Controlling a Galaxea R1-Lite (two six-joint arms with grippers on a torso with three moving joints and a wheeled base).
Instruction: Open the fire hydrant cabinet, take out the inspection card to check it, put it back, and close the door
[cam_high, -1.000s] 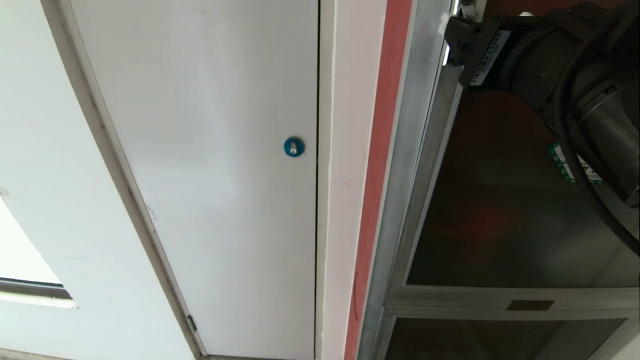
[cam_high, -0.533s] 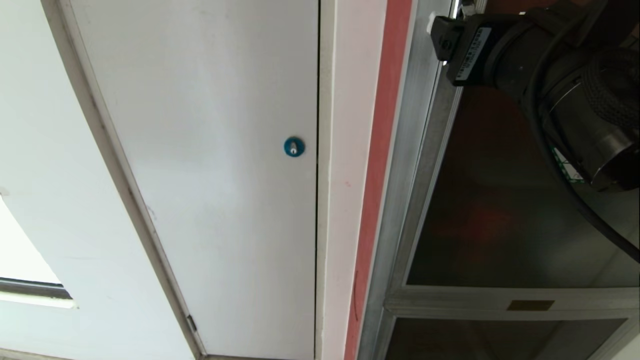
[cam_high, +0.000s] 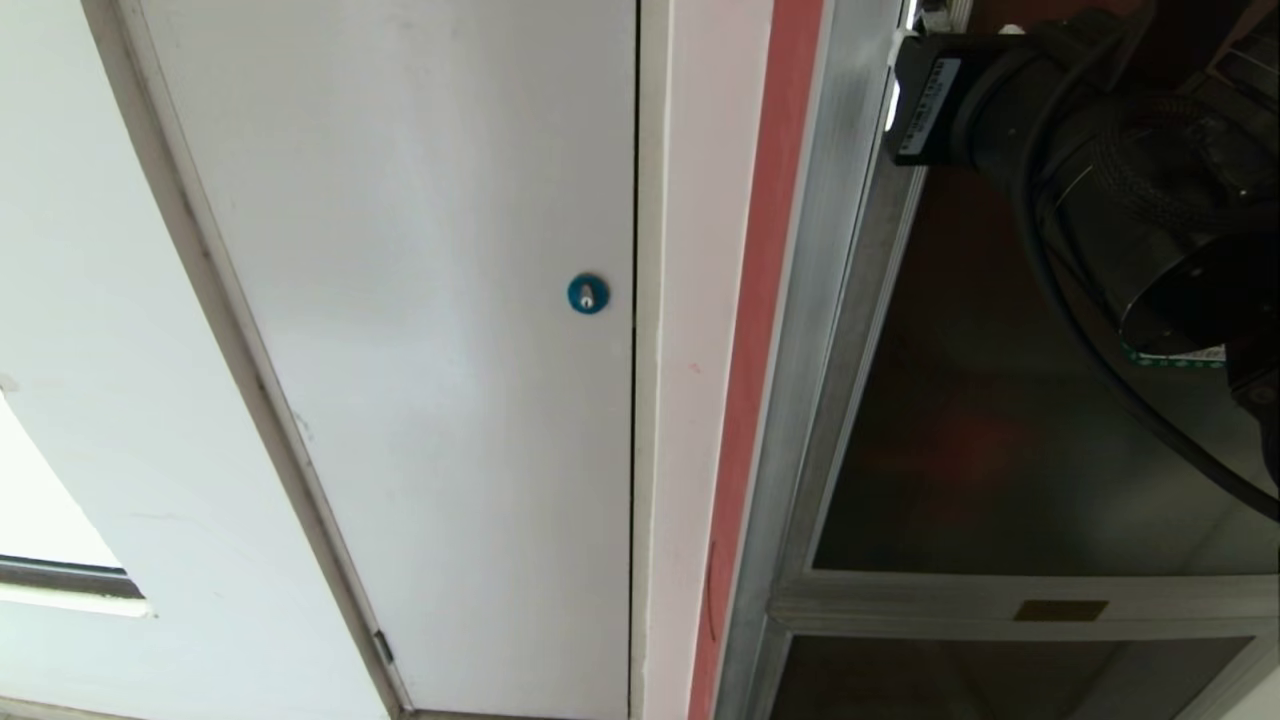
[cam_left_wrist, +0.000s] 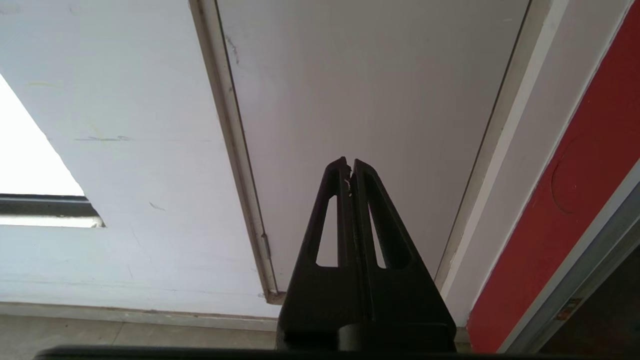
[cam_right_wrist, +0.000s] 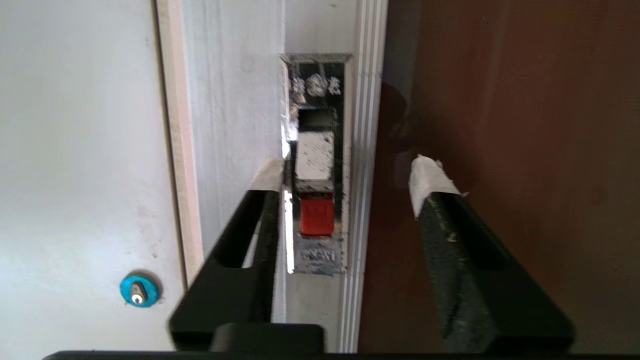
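The right gripper (cam_right_wrist: 345, 182) has its fingers part open and empty, straddling the door (cam_right_wrist: 500, 125) frame edge; its upright red latch (cam_right_wrist: 316, 215) lies between them, nearer the left finger.

The door (cam_high: 1000, 420) stands right of the lock panel (cam_high: 430, 350), its latch (cam_right_wrist: 316, 215) seemingly on its left frame.

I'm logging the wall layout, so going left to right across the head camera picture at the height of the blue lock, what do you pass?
Plain white panel → small round blue lock → pale white frame strip → red-painted vertical strip → silver aluminium door frame → dark tinted glass door → black right robot arm.
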